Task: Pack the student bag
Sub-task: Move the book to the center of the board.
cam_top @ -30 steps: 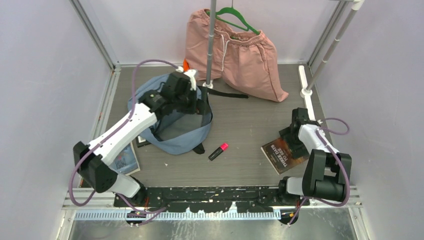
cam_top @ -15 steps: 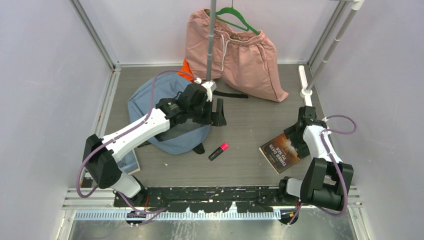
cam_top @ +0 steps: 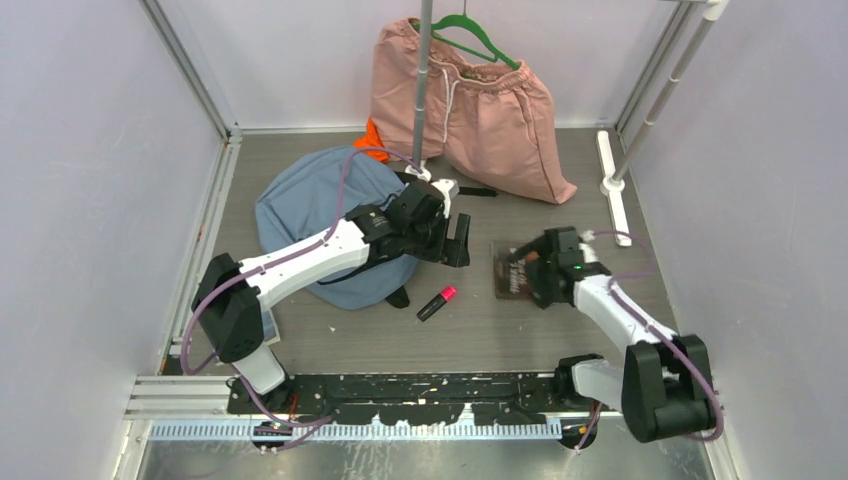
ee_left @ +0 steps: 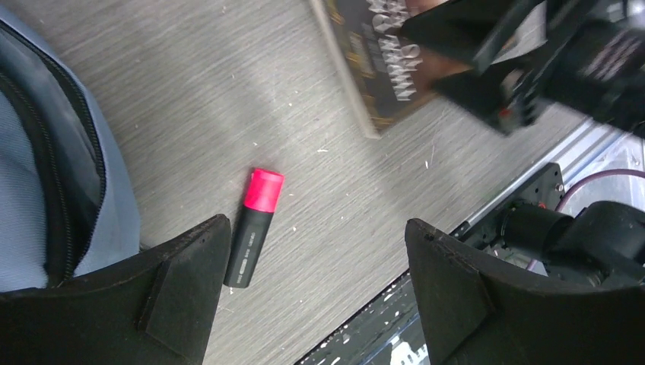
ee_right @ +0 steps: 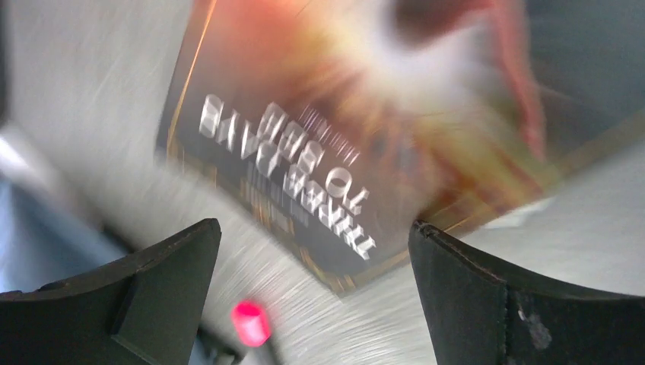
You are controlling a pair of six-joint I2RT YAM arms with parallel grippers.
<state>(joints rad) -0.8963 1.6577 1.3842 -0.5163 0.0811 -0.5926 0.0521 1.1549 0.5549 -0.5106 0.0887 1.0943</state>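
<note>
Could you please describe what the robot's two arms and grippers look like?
Both the left arm and the right arm have white shells, black joints and a looping purple cable. The left gripper and right gripper are black, with broad, wedge-shaped matte fingers.

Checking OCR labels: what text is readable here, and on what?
"THREE DAYS TO SEE": book cover, upside down and motion-blurred.
Smaller line beneath that title: too blurred to read.
Print on the highlighter barrel: too small to read.
</note>
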